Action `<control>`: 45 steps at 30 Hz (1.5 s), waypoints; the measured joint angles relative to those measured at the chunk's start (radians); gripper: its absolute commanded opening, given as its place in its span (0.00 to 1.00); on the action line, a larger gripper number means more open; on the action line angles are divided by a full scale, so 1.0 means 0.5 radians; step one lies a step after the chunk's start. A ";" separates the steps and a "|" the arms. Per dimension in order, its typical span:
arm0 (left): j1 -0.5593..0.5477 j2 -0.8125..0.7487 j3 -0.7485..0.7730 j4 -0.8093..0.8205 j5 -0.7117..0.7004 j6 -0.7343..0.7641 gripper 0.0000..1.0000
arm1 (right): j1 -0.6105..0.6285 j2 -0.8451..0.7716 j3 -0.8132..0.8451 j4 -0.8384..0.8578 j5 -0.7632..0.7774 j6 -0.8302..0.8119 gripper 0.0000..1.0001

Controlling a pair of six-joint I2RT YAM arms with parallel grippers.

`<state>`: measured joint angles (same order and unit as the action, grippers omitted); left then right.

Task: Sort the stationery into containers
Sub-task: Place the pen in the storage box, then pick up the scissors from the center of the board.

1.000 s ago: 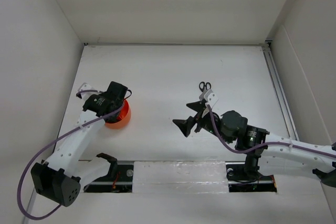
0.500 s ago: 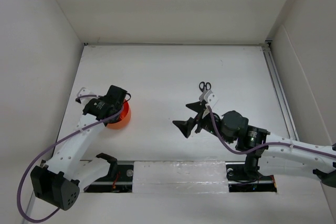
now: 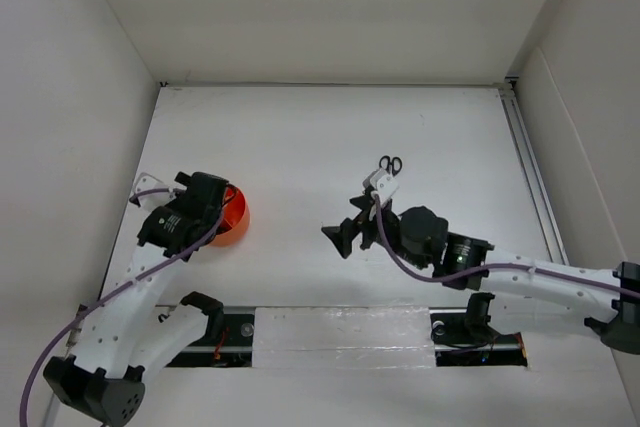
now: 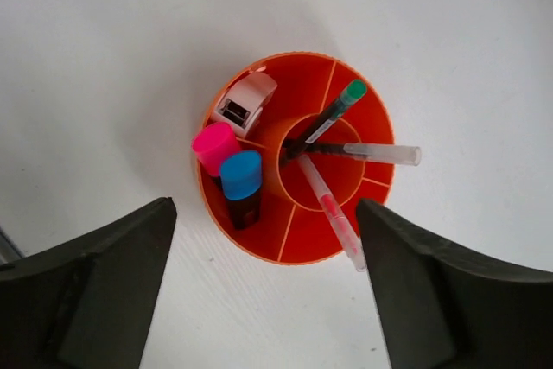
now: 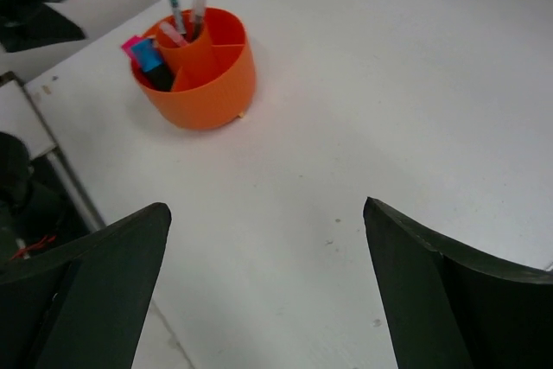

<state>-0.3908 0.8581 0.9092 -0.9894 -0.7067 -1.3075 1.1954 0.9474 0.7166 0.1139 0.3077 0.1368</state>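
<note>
Left claw [image 4: 263,213] hangs wide open and empty above the cup [image 4: 346,105], which holds 3 pens [image 4: 333,206] in its centre well and 2 highlighters [image 4: 240,177] in an outer compartment. Right claw [image 5: 266,209] gapes empty. Scissors [image 3: 390,163] lie on the surface [image 3: 300,127] just beyond it.

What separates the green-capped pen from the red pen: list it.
The green-capped pen has a dark barrel; the red pen is translucent with red inside. In the left wrist view the green-capped pen leans up and right, the red pen down and right. Both stand in the centre well of the orange cup.
</note>
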 measured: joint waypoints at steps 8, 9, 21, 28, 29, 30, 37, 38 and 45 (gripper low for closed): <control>0.000 -0.333 0.071 0.206 0.158 0.436 1.00 | -0.607 0.838 0.590 -0.497 0.184 0.494 1.00; 0.000 -0.352 0.115 0.259 0.208 0.589 1.00 | -0.694 0.978 0.717 -0.596 0.220 0.560 1.00; 0.000 -0.410 0.128 0.632 0.354 1.291 1.00 | -1.447 1.600 1.074 -1.067 0.202 0.796 0.81; 0.000 -0.613 0.113 0.692 0.375 1.346 1.00 | -1.762 1.711 1.122 -1.073 0.084 0.734 0.64; 0.000 -0.607 0.113 0.700 0.382 1.350 1.00 | -1.788 1.734 1.144 -1.081 0.073 0.718 0.62; 0.000 -0.597 0.113 0.702 0.388 1.354 1.00 | -1.807 1.763 1.174 -1.084 0.061 0.707 0.60; 0.000 -0.536 0.112 0.713 0.432 1.378 1.00 | -1.860 1.936 1.282 -1.085 -0.067 0.653 0.56; 0.000 -0.536 0.112 0.714 0.436 1.379 1.00 | -1.862 1.946 1.282 -1.086 -0.085 0.650 0.55; 0.000 -0.533 0.112 0.719 0.451 1.392 1.00 | -1.861 1.967 1.284 -1.082 -0.159 0.623 0.55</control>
<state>-0.3908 0.5919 0.9653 -0.6296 -0.4812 -0.6117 0.2649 1.9308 1.3586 -0.4271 0.2279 0.4484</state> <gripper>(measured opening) 0.997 0.551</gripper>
